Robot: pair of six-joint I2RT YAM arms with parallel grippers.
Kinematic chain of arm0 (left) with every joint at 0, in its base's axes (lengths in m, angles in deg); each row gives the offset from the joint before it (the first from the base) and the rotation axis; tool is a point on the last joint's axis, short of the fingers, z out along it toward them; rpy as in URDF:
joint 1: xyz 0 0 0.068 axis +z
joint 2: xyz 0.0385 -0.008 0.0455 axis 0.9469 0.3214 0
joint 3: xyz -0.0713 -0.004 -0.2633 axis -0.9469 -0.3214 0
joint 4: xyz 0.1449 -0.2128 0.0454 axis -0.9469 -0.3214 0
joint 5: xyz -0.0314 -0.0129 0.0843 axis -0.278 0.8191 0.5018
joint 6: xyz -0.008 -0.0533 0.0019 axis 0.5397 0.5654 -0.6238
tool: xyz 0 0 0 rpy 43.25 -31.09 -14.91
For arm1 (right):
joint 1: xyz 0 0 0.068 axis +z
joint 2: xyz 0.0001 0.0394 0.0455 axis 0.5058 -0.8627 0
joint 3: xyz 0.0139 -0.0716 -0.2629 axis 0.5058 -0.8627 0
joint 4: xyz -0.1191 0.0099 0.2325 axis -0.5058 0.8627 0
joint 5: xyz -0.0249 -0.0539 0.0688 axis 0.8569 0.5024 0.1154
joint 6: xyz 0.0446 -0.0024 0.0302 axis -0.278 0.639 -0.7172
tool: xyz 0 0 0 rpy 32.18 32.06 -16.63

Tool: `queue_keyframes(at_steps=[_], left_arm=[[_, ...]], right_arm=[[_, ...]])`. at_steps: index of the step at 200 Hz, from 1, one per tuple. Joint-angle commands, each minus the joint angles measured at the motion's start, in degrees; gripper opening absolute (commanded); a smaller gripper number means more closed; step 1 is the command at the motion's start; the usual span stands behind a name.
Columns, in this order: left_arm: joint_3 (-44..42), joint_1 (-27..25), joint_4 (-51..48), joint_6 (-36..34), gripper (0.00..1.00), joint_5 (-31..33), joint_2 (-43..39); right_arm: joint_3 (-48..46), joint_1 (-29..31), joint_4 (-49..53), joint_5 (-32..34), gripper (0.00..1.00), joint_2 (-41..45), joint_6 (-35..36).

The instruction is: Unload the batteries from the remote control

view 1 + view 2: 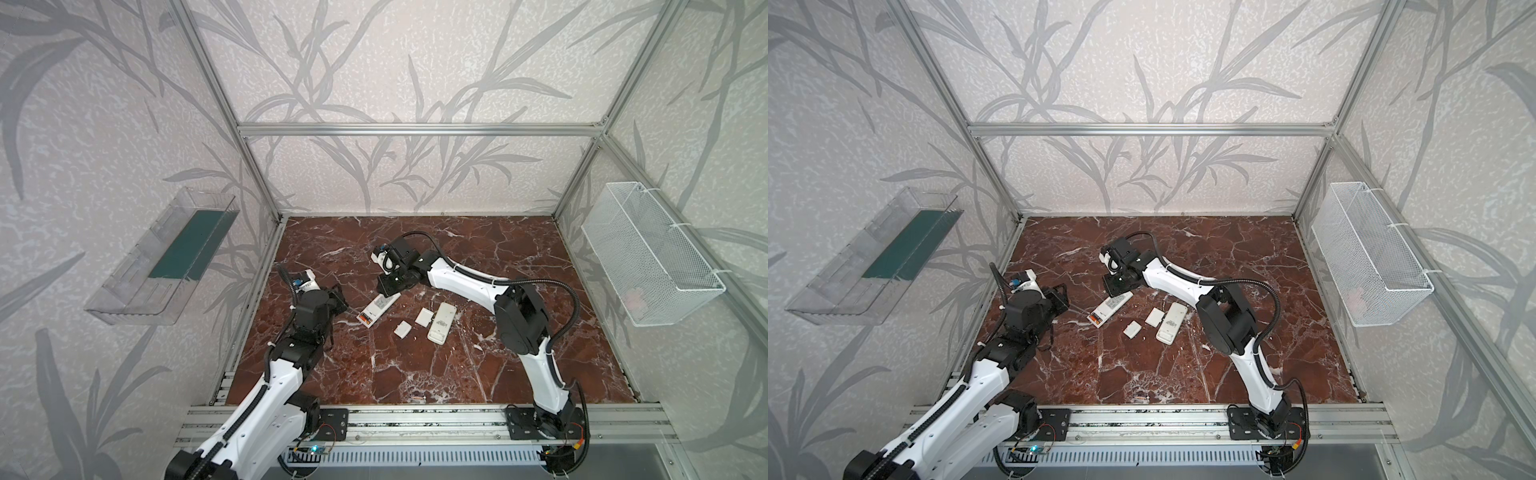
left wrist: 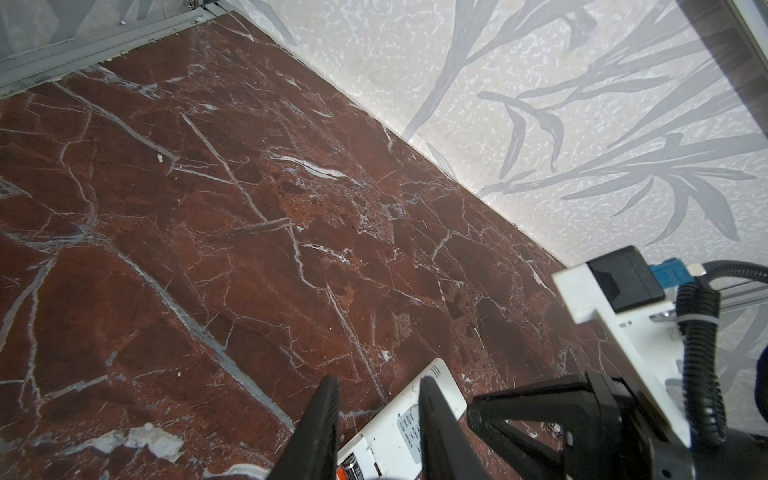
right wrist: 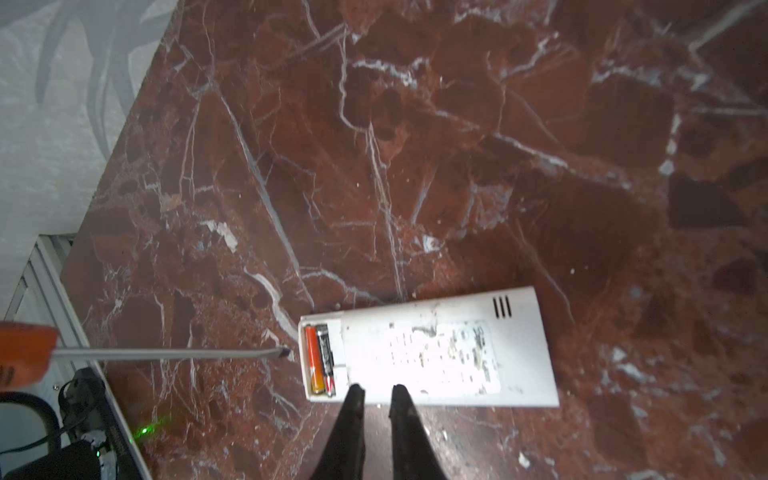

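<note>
A white remote control [image 1: 379,308] [image 1: 1112,309] lies face down on the marble, its battery bay open at the near-left end. Two batteries sit side by side in the bay, one orange [image 3: 313,357] and one dark [image 3: 326,356]; they also show at the frame edge in the left wrist view [image 2: 353,471]. My right gripper [image 3: 376,388] [image 1: 384,293] is shut, empty, with its tips above the remote. My left gripper [image 1: 343,305] [image 2: 376,384] holds an orange-handled screwdriver [image 3: 25,357], whose tip [image 3: 284,353] is just short of the bay end.
A second white remote [image 1: 441,322] lies to the right, with two small flat white covers [image 1: 424,316] [image 1: 402,329] beside it. A clear tray [image 1: 166,257] hangs on the left wall and a wire basket [image 1: 648,257] on the right. An aluminium frame edges the table [image 1: 415,374].
</note>
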Motion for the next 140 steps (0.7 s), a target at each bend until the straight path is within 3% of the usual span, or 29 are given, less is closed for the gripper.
queue_keyframes(at_steps=[1, 101, 140], left_arm=[[-0.8, 0.3, 3.1, 1.7, 0.0, 1.7, 1.1], [-2.0, 0.2, 6.0, 1.4, 0.0, 1.9, 6.4], [1.8, -2.1, -2.9, -1.6, 0.0, 5.7, 6.4]], right_arm=[[3.7, 0.5, 4.3, 0.8, 0.16, -4.2, 2.8], [7.4, 0.5, 7.1, 1.6, 0.16, -10.3, 5.5], [6.8, 0.5, 7.4, 1.8, 0.16, -11.7, 5.9]])
